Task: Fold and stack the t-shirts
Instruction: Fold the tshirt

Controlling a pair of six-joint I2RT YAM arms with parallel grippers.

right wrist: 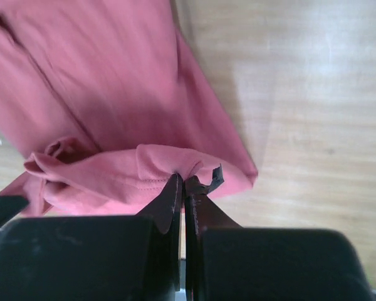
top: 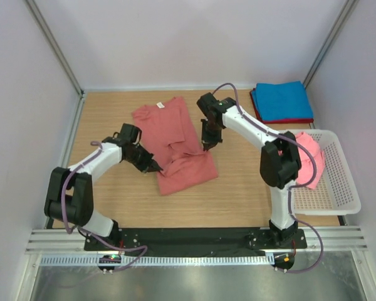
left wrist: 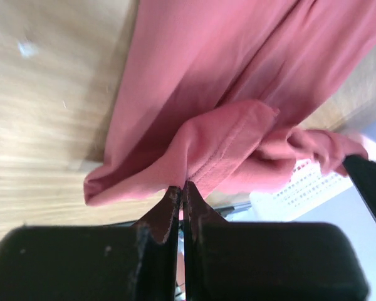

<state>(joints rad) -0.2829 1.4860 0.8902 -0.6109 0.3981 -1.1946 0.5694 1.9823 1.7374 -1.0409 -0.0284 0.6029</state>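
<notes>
Currently both grippers are pinched tight on the salmon-red t-shirt (top: 169, 128), which lies on the table (top: 238, 194) well left of the basket (top: 341, 197). L gripper (top: 155, 167) nips the shirt edge farthest from the basket. R gripper (top: 205, 145) nips the basket-side edge, w/ cloth bunched between them. The shirt's long axis runs away from the arm bases, collar at the far end. Next move prob. carries the fold along that axis, neither arm nearer. The pink shirt (top: 310, 153) sits in the basket. The blue shirt (top: 281, 100) lies on the dark red shirt (top: 291, 121), just beyond the basket's far rim.
</notes>
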